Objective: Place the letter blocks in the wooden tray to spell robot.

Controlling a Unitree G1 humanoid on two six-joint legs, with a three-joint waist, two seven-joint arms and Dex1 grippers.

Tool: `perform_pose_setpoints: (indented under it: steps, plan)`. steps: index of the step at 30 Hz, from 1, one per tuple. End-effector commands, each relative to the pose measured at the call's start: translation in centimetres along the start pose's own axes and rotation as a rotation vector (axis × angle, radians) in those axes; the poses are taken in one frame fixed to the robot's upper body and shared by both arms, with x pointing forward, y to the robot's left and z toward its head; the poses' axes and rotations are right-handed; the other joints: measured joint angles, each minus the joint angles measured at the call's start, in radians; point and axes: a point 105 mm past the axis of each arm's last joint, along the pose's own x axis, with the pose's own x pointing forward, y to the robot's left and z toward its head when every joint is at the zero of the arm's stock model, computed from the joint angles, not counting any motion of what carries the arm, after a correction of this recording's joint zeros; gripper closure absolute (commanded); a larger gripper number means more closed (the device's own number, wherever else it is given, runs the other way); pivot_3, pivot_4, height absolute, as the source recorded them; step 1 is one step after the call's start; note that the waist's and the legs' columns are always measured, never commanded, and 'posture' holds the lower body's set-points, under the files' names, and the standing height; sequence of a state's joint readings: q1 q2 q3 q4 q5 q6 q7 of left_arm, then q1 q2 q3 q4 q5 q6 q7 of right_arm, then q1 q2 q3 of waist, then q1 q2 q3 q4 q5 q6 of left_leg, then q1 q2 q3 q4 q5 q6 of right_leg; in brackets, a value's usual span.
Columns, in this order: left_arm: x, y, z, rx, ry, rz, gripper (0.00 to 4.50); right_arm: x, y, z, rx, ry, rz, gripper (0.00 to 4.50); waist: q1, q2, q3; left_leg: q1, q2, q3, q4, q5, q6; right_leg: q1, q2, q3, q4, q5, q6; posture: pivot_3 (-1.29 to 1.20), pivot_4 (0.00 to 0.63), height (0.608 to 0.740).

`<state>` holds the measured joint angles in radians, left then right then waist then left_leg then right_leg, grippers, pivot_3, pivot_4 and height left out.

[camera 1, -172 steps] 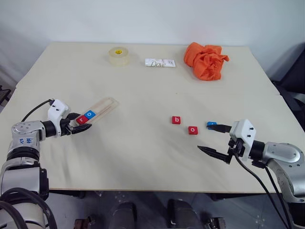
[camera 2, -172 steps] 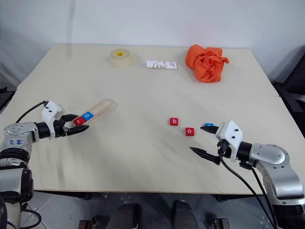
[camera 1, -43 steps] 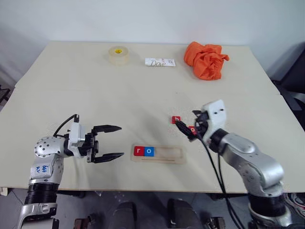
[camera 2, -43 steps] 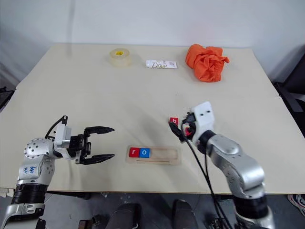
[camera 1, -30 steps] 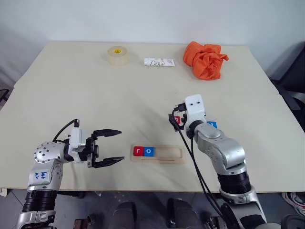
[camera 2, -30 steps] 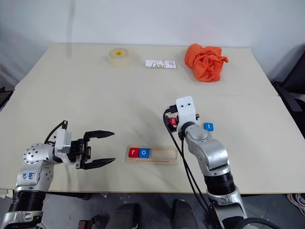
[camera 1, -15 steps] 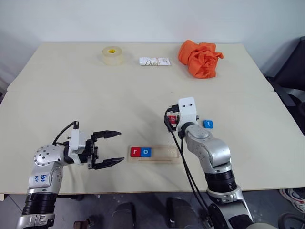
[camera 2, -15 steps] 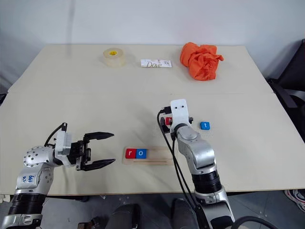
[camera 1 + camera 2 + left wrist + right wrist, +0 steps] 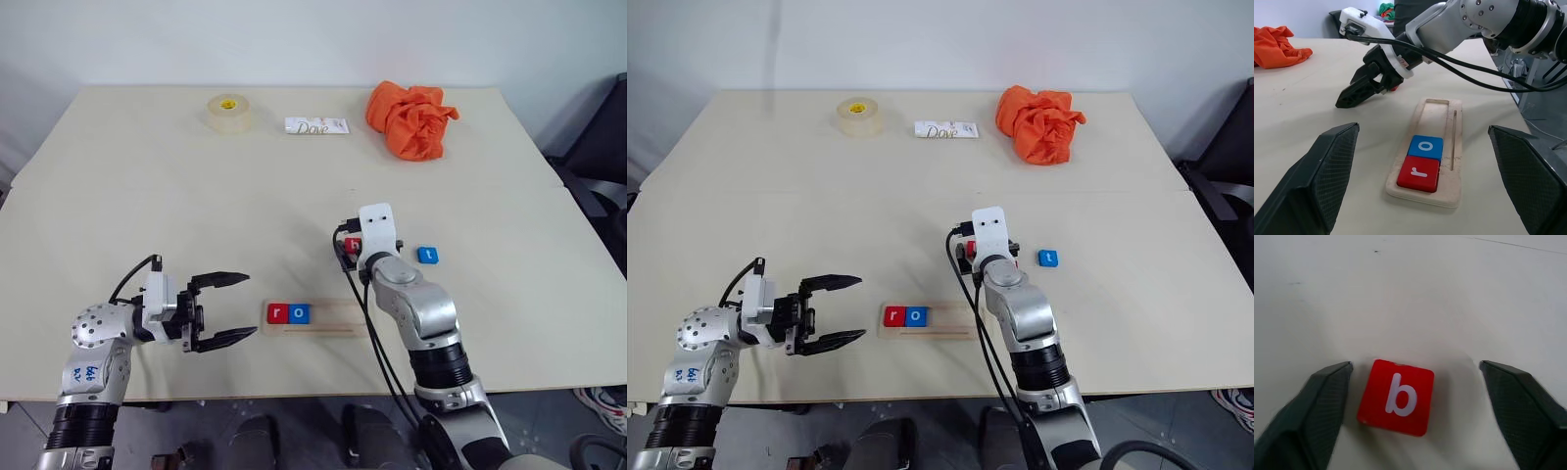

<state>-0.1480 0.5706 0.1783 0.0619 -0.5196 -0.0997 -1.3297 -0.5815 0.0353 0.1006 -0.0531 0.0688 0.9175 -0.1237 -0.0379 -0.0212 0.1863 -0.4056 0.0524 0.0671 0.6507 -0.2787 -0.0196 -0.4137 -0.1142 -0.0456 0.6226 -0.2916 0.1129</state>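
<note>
The left gripper (image 9: 238, 305) hovers with its fingers spread wide and nothing between them. Just to its right lies the wooden tray (image 9: 338, 315), holding the red r block (image 9: 277, 313) and blue o block (image 9: 300, 313) at its near end. Beyond it, the right gripper (image 9: 1413, 418) straddles the red b block (image 9: 1397, 396), jaws apart, one finger (image 9: 1317, 401) almost touching. The blue t block (image 9: 427, 255) sits right of it.

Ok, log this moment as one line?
tray: r, o placed | right gripper: open, straddling b block | left gripper: open, idle
</note>
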Motion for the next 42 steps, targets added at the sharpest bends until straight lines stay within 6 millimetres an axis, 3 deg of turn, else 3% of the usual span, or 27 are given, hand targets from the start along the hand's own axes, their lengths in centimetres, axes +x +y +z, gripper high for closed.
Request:
perform_pose_setpoints:
  steps: [1, 5, 6, 9, 14, 17, 20, 25, 32, 42]
  plan:
    - [-0.2, 0.0, 0.9, 0.040, -0.023, 0.013, 0.00, -0.1, 0.0, 0.3, 0.005, -0.004, -0.015, 1.54, 0.000, 0.000, 0.000, 0.000, 0.000, 0.000, 0.000, 0.000, 0.000, 0.000, 0.000, 0.000, 0.000, 0.000, 0.000, 0.00, 0.150, 0.740]
    - [-0.3, -0.1, 0.8, 0.041, -0.020, 0.018, 0.00, -0.3, 0.0, 0.3, 0.018, -0.002, -0.022, 2.92, 0.001, 0.000, 0.000, 0.000, 0.000, 0.000, 0.000, 0.000, 0.000, 0.000, 0.000, 0.000, 0.000, 0.000, 0.000, 0.00, 0.150, 0.740]
    - [-0.3, -0.1, 0.8, 0.042, -0.020, 0.020, 0.00, -0.3, 0.0, 0.3, 0.021, -0.003, -0.021, 3.05, 0.001, 0.000, 0.000, 0.000, 0.000, 0.000, 0.000, 0.000, 0.000, 0.000, 0.000, 0.000, 0.000, 0.000, 0.000, 0.00, 0.150, 0.740]
    - [-0.3, -0.1, 0.8, 0.043, -0.021, 0.020, 0.00, -0.4, 0.0, 0.5, 0.023, -0.016, -0.019, 3.04, 0.002, 0.000, 0.000, 0.000, 0.000, 0.000, -0.001, 0.000, 0.000, 0.000, 0.000, 0.000, 0.000, 0.000, 0.000, 0.00, 0.150, 0.740]
    - [-0.1, -0.2, 0.7, 0.042, -0.027, 0.012, 0.00, -0.8, -0.4, 2.5, 0.016, -0.109, -0.008, 3.04, 0.002, 0.000, 0.000, 0.000, 0.000, 0.000, -0.001, 0.000, 0.000, 0.000, 0.000, 0.000, -0.001, 0.000, 0.000, 0.00, 0.150, 0.740]
    - [0.1, -0.3, 0.6, 0.030, -0.032, -0.015, 0.00, -1.7, -1.3, 4.5, 0.034, -0.171, 0.002, 3.04, 0.003, 0.000, 0.000, 0.000, 0.000, 0.000, -0.002, 0.000, 0.000, 0.000, 0.000, 0.000, -0.001, 0.000, 0.000, 0.00, 0.150, 0.740]
    - [0.2, -0.4, 0.5, 0.019, -0.035, -0.048, 0.00, -2.6, -2.3, 5.0, 0.025, -0.179, -0.013, 3.04, 0.004, 0.000, 0.000, -0.001, 0.000, 0.000, -0.002, 0.000, 0.000, 0.000, 0.000, 0.000, -0.002, 0.000, 0.000, 0.00, 0.150, 0.740]
    - [0.5, -0.2, 0.1, 0.003, -0.032, -0.121, 0.00, -5.2, -5.0, 4.3, -0.018, -0.130, -0.100, 3.04, 0.008, 0.001, 0.000, -0.001, 0.000, 0.000, -0.003, 0.000, 0.000, 0.000, 0.000, -0.001, -0.003, 0.000, 0.000, 0.00, 0.150, 0.740]
    - [0.8, 0.6, 0.2, 0.010, -0.035, -0.144, 0.00, -8.7, -5.9, 2.1, -0.056, -0.056, -0.114, 3.04, 0.007, 0.001, 0.000, -0.001, 0.000, 0.000, -0.003, 0.000, 0.000, 0.000, 0.000, -0.001, -0.003, 0.000, 0.000, 0.00, 0.150, 0.740]
    - [1.3, 0.5, 0.1, -0.004, -0.039, -0.170, 0.00, -11.5, -6.0, -1.8, 0.004, 0.069, -0.090, 3.04, 0.009, 0.001, 0.000, -0.001, -0.001, -0.001, -0.002, 0.000, 0.000, 0.000, 0.000, -0.001, -0.006, -0.001, -0.001, 0.00, 0.150, 0.740]
